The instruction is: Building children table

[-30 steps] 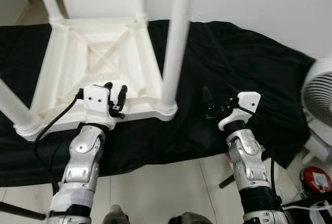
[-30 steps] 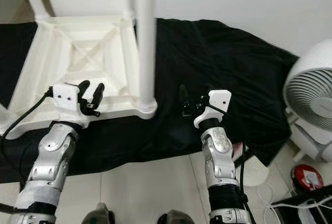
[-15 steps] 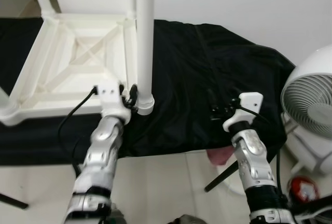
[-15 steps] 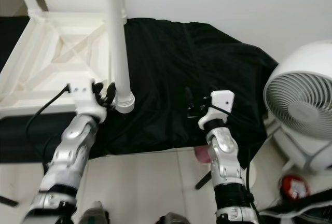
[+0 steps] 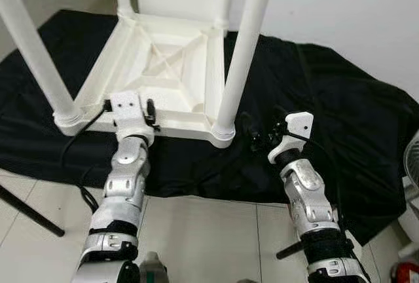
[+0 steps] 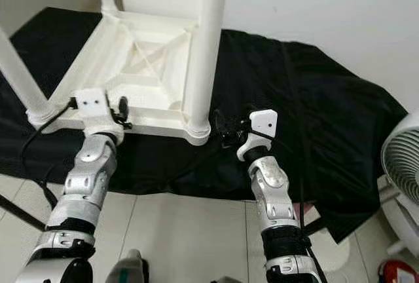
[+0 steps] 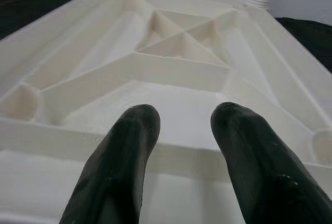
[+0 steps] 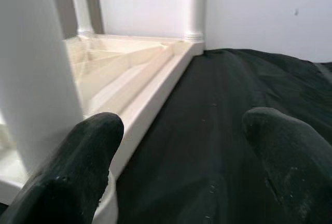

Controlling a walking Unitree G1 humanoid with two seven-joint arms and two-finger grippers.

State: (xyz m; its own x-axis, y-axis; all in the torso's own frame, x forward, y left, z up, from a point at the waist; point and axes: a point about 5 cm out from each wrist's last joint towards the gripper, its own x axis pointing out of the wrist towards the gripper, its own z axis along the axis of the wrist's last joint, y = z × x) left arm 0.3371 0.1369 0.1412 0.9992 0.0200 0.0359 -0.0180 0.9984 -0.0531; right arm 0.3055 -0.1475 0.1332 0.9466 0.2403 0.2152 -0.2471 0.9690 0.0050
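The white children's table [image 5: 163, 67] lies upside down on a black cloth [image 5: 340, 119], legs pointing up. The left gripper [image 5: 145, 111] hovers at the near rim of the tabletop, fingers parted, gripping nothing. The right gripper [image 5: 256, 137] sits just beside the near right leg [image 5: 241, 54], fingers spread wide over the cloth.

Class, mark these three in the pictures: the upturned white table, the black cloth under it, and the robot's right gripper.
upturned white table [image 5: 171, 67], left eye view, ribbed underside of the top
black cloth [image 5: 340, 119], left eye view, bare folds
right gripper [image 5: 255, 137], left eye view, between its fingertips
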